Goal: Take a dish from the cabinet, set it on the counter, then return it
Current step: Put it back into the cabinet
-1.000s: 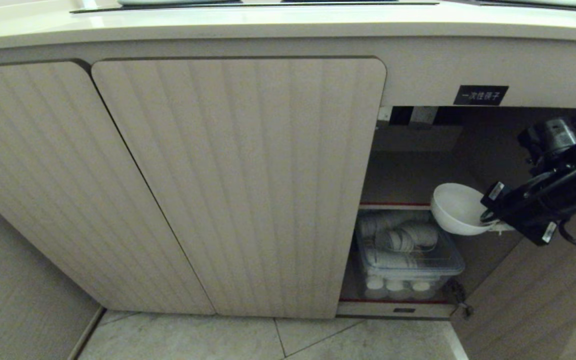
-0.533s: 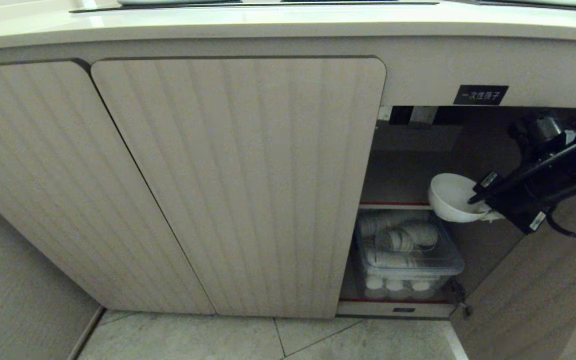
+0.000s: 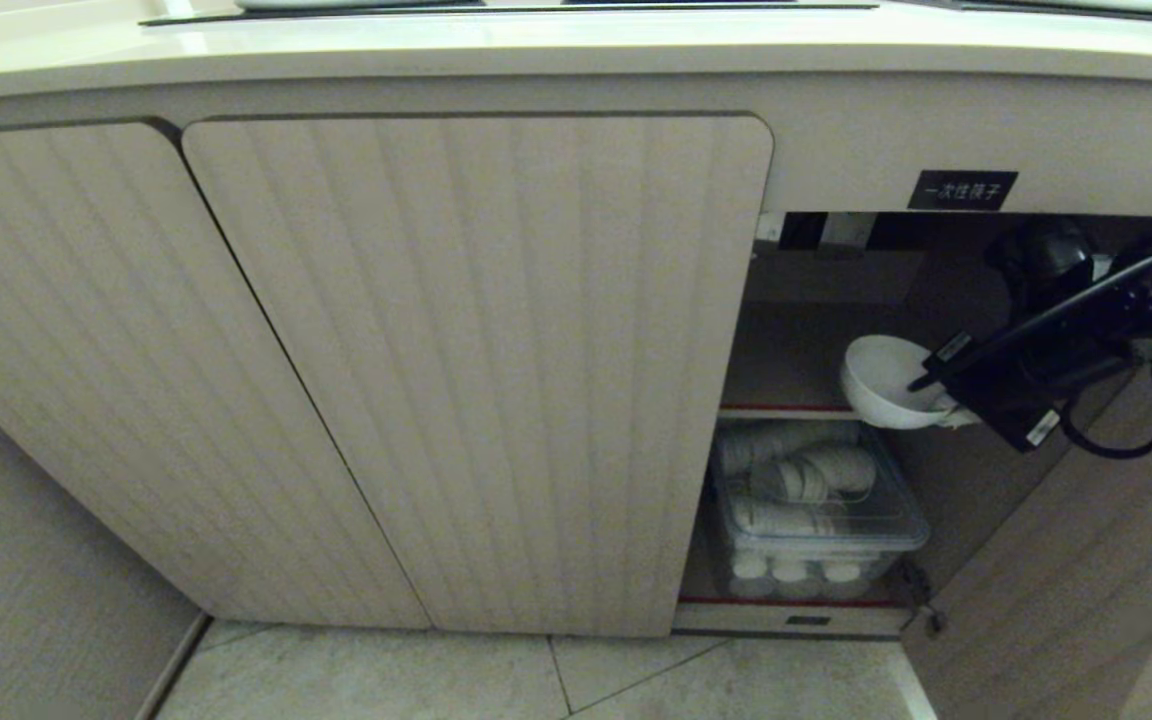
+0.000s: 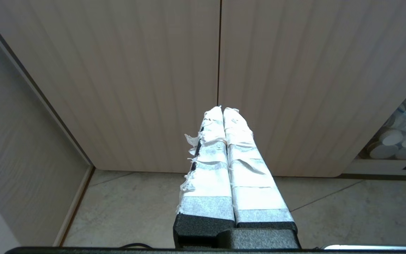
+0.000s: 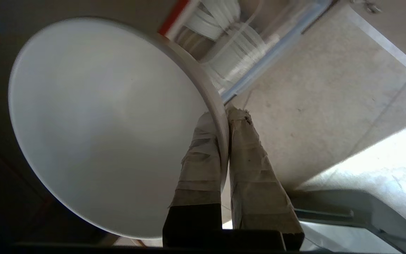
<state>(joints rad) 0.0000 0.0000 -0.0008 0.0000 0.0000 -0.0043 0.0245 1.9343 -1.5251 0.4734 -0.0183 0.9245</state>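
One white bowl (image 3: pixel 881 380), its rim pinched by our right gripper (image 3: pixel 941 405), has moved deeper into the cabinet (image 3: pixel 806 340) above its red-edged shelf (image 3: pixel 786 410); return nearly done. Left gripper (image 4: pixel 223 111) idles, pressed together.

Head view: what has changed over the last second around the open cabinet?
The right gripper, shut on the rim of the dish, has carried it to the left, deeper into the cabinet above the red-edged shelf. The grip is unchanged. The clear bin below, the closed doors and the parked left gripper stayed put.
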